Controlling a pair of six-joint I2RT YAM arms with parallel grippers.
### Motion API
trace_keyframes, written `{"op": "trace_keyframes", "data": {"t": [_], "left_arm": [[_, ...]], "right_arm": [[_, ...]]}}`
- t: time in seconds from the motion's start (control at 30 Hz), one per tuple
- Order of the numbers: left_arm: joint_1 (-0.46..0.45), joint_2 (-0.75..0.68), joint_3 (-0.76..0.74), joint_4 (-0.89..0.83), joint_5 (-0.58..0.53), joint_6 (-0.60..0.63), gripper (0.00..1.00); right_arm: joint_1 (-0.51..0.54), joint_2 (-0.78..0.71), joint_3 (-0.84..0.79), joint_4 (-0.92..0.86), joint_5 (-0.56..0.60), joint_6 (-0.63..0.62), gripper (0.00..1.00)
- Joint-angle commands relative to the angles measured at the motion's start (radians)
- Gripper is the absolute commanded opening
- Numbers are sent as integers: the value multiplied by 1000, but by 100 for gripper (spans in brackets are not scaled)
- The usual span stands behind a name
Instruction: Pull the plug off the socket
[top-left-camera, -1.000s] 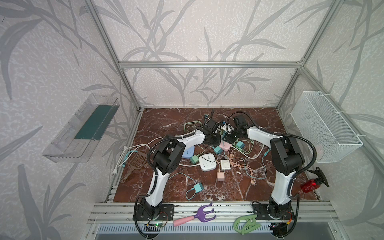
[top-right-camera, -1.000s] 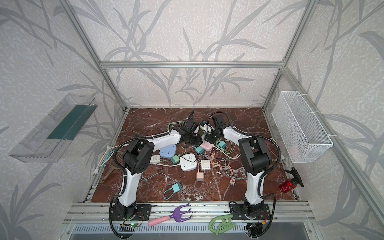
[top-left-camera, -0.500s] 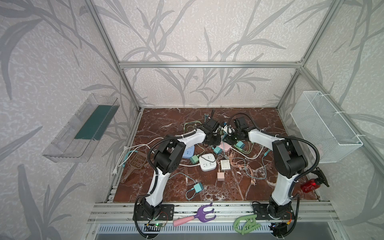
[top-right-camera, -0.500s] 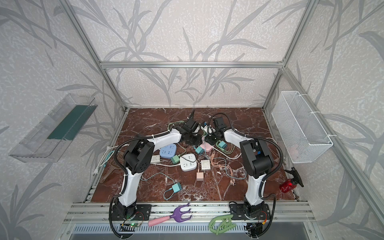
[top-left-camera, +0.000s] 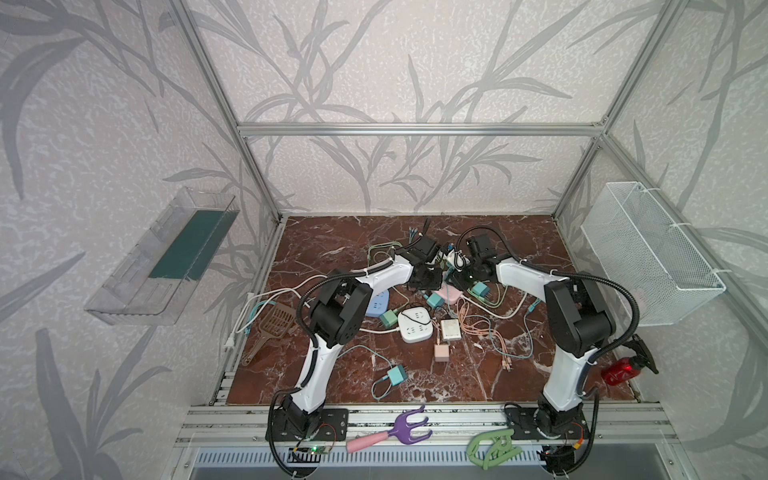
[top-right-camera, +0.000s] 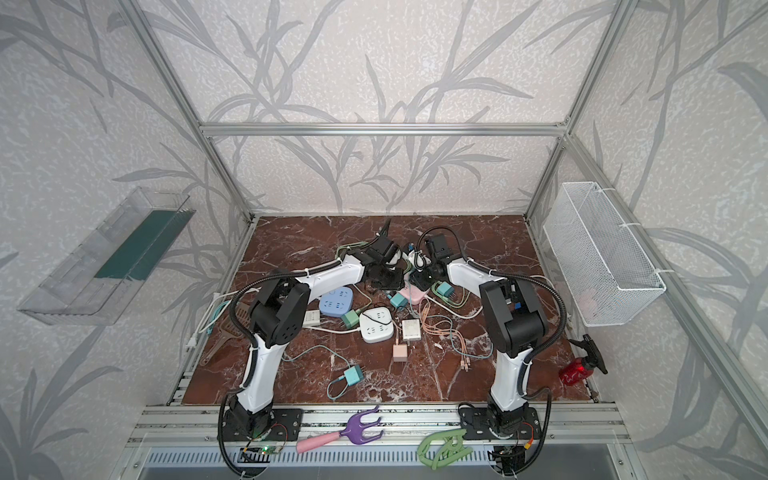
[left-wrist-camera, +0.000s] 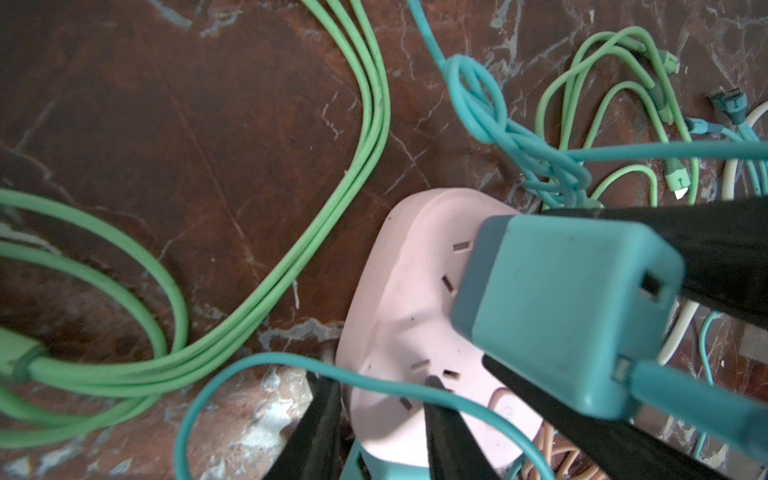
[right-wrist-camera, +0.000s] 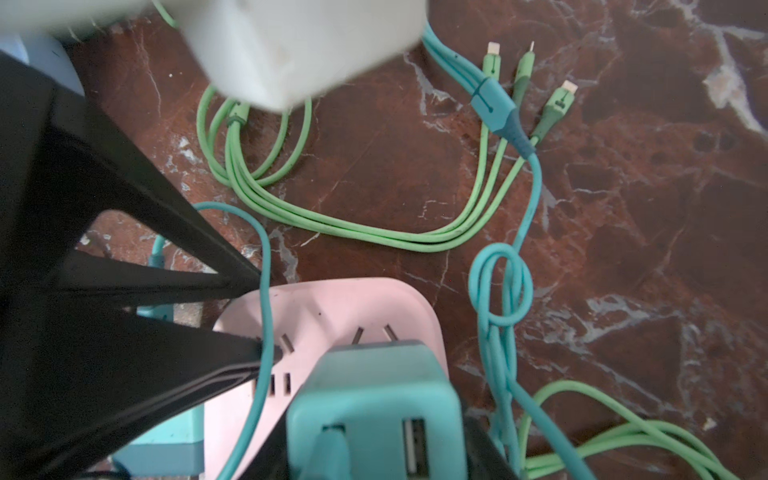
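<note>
Teal, boxy, round-cornered plug (left-wrist-camera: 561, 316) sits on the pale-pink socket (left-wrist-camera: 407, 316).

Three socket blocks: the white socket block (top-left-camera: 415, 330), a blue socket block (top-left-camera: 377, 303) just left of it, and a pink socket block (top-left-camera: 453, 296) just behind it. Near the white one, a top view shows four teal or green plug cubes (top-left-camera: 396, 375), one small pink cube (top-left-camera: 441, 352) and one flat white square (top-left-camera: 450, 329). Farther from it: two arms (top-left-camera: 332, 320), one basket (top-left-camera: 648, 257), one spray bottle (top-left-camera: 621, 371), one scoop (top-left-camera: 272, 328), one clear shelf (top-left-camera: 166, 266), one purple fork (top-left-camera: 409, 428), one green clip (top-left-camera: 492, 446).
</note>
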Motion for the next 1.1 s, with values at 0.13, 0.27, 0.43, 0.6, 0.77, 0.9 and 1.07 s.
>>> {"op": "trace_keyframes", "data": {"t": [0.13,0.27,0.43,0.6,0.77,0.9,1.07], "left_arm": [[2,88,22,-149,-24,11,35],[2,89,22,-163,-38,12,35],[2,89,21,-168,-44,13,35],[1,87,23,-172,-48,13,35],[0,92,26,-171,-39,11,35],[-1,97,30,-171,-35,11,35],[-3,94,30,-180,-43,13,35]], "right_arm": [[36,-63,12,10,27,-18,25],[37,-74,7,34,40,-15,25],[34,-65,29,17,50,7,25],[16,-60,39,13,35,39,25],[26,-47,44,-19,84,-17,24],[41,-54,35,-35,125,-47,24],[23,-82,32,-14,89,13,24]]}}
